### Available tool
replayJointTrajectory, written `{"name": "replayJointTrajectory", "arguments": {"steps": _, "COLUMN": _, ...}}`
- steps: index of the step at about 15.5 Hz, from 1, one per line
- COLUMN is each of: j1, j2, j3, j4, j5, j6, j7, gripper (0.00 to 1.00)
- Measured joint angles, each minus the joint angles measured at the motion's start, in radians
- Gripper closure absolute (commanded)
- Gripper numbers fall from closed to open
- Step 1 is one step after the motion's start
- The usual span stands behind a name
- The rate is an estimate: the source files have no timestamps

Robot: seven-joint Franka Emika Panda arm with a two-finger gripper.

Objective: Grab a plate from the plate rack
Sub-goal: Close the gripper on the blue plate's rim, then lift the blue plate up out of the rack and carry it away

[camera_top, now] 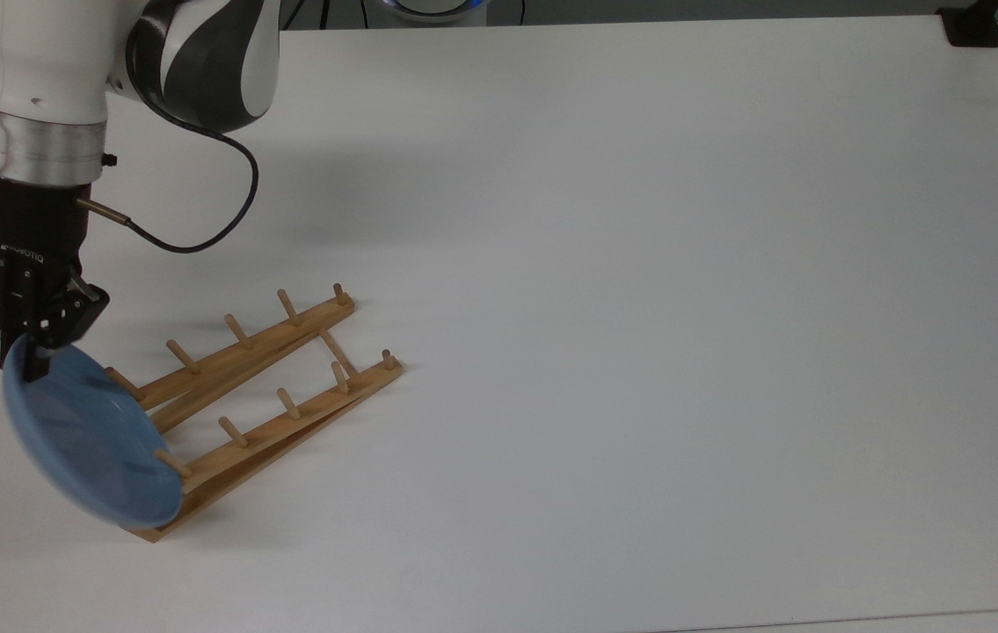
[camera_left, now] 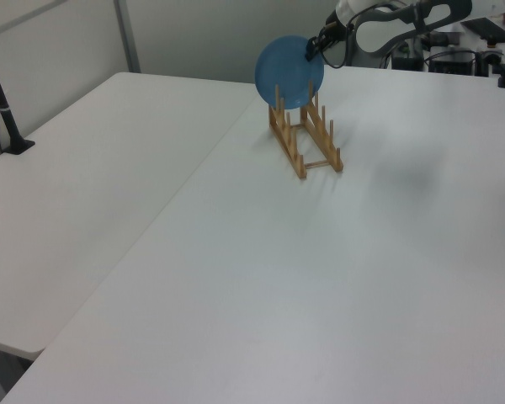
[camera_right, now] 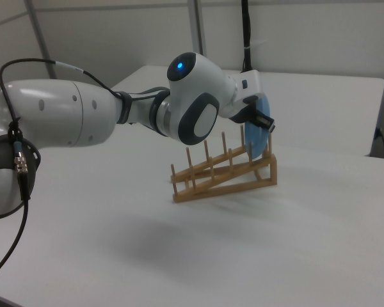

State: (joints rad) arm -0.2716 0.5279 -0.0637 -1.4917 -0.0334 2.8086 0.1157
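While the round, shallow, light-blue plate [camera_top: 90, 440] stands on edge at the end of the light-brown wooden plate rack [camera_top: 261, 400] nearest the top view's left, the black two-finger gripper [camera_top: 26, 352] has its fingers drawn close together over the plate's upper rim, pinching it. The plate's lower edge sits between the last pairs of upright pegs, and its hollow face, with faint rings, turns toward the rack's length. White lettering reading "ROBOTIQ" runs across the gripper's black body in the top view. A black cable [camera_top: 191, 229] loops from the gripper's side up to the white and grey arm [camera_top: 50, 79]. In the left view the plate [camera_left: 289, 71] rises above the rack [camera_left: 305, 139] at its far end, with the gripper [camera_left: 314, 50] at the plate's upper right rim. In the right view the plate [camera_right: 261, 131] shows nearly edge-on at the rack's [camera_right: 224, 173] right end, the arm's [camera_right: 195, 105] wrist just beside it. The rack rests on a white table [camera_top: 639, 308].
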Motion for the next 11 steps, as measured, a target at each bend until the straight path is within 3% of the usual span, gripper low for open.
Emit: {"name": "replayJointTrajectory", "arguments": {"steps": 11, "j1": -0.008, "j2": -0.017, "j3": -0.001, "j4": 0.027, "j5": 0.001, "j6": 0.000, "j7": 0.011, "gripper": 0.92}}
